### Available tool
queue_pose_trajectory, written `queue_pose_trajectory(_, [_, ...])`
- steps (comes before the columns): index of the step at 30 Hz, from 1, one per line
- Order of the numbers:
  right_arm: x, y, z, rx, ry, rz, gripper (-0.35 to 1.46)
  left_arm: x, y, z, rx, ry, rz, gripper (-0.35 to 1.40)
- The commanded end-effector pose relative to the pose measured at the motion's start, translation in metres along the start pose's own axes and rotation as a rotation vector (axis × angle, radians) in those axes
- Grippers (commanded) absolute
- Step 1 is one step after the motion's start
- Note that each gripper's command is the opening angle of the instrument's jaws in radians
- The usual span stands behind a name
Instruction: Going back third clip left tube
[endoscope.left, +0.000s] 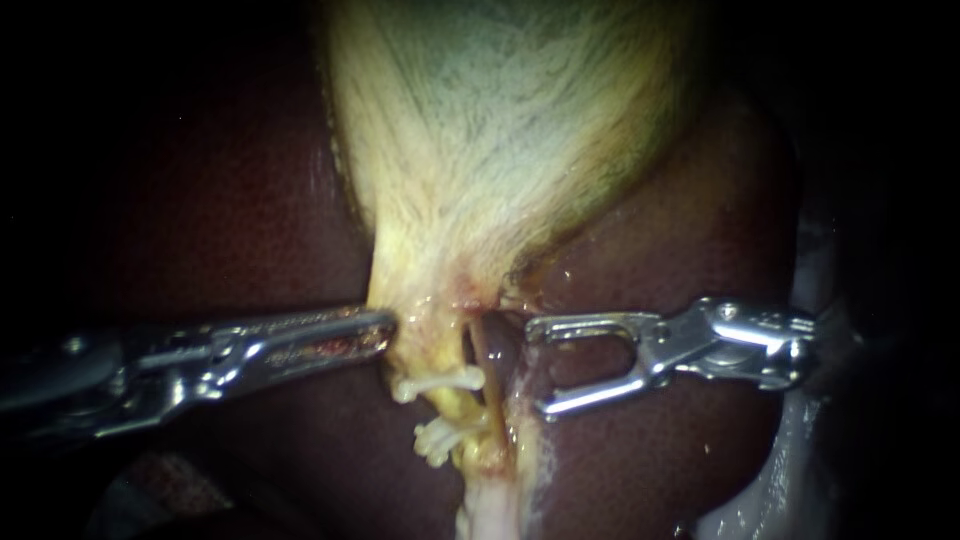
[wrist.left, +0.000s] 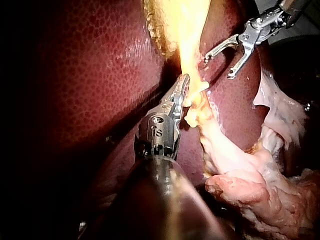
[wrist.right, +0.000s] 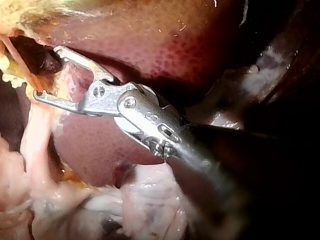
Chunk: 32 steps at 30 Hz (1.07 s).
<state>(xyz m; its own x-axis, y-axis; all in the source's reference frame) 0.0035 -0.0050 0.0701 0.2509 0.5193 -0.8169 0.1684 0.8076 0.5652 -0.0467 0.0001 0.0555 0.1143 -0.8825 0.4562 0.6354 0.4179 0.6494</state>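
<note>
The pale yellow gallbladder (endoscope.left: 490, 150) narrows to a neck over the dark liver (endoscope.left: 230, 200). Below the neck, two white clips (endoscope.left: 440, 382) (endoscope.left: 436, 440) sit across the left tube (endoscope.left: 458, 410); a thin brownish right tube (endoscope.left: 490, 370) runs beside it. My left instrument (endoscope.left: 380, 335) comes in from the left, jaws shut on the edge of the gallbladder's neck just above the upper clip (wrist.left: 200, 89). My right instrument (endoscope.left: 537, 367) stands to the right of both tubes with its jaws open and empty, clear of the clips; the same shows in the right wrist view (wrist.right: 47, 72).
Loose pale fatty tissue (wrist.left: 270, 190) hangs below the tubes and under my right instrument (wrist.right: 140, 205). A whitish surface (endoscope.left: 800, 450) borders the liver beneath the right shaft. Liver lies close behind both instruments.
</note>
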Motion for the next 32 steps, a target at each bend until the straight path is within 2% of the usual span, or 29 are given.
queue_pose_trajectory(1, [0.0002, 0.0000, -0.0002, 0.001, -0.004, -0.013, 0.60, 0.0001, 0.0001, 0.0001, 0.000, 0.001, 0.000, -0.35])
queue_pose_trajectory(7, [0.0011, -0.0005, -0.0004, -0.001, -0.006, -0.067, 0.60, 0.0005, 0.0003, 0.0011, -0.004, -0.002, 0.002, -0.35])
queue_pose_trajectory(11, [0.0011, -0.0006, -0.0004, -0.001, -0.005, -0.075, 0.60, 0.0016, 0.0002, 0.0029, -0.006, -0.009, 0.007, -0.35])
queue_pose_trajectory(19, [0.0011, -0.0008, -0.0005, -0.002, -0.005, -0.082, 0.60, 0.0031, -0.0007, 0.0067, -0.003, 0.013, 0.016, -0.35])
queue_pose_trajectory(32, [0.0011, -0.0009, -0.0006, -0.001, -0.005, -0.090, 0.60, 0.0033, -0.0007, 0.0068, 0.000, 0.017, 0.018, -0.35])
